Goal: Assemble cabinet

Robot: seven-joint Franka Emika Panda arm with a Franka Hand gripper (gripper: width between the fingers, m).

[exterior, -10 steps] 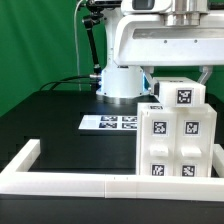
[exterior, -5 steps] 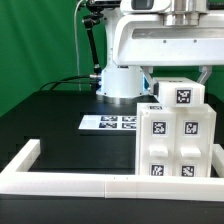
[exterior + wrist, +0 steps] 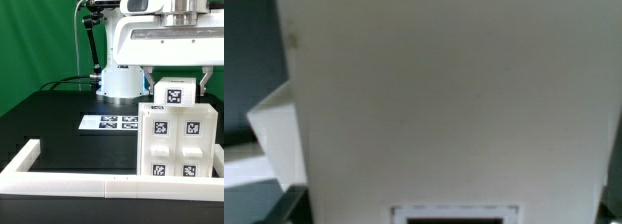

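The cabinet body (image 3: 176, 142), a matte white box with several black-and-white tags on its front, stands at the exterior view's right, against the white rail. A smaller white block (image 3: 173, 94) with tags on its front and top sits on top of it. My gripper (image 3: 177, 78) hangs straight above, its fingers (image 3: 149, 73) down either side of this block and shut on it. In the wrist view the block's white face (image 3: 420, 100) fills nearly the whole picture, with a tag's edge (image 3: 455, 214) at the rim. The fingertips show at the bottom corners there.
The marker board (image 3: 110, 122) lies flat on the black table, left of the cabinet. A long low white rail (image 3: 70, 183) runs along the front, with a short arm at the exterior view's left. The robot's white base (image 3: 120, 82) stands behind.
The top block and its front tag have shifted a little toward the exterior view's left, as if turned in place. The cabinet body has not moved.
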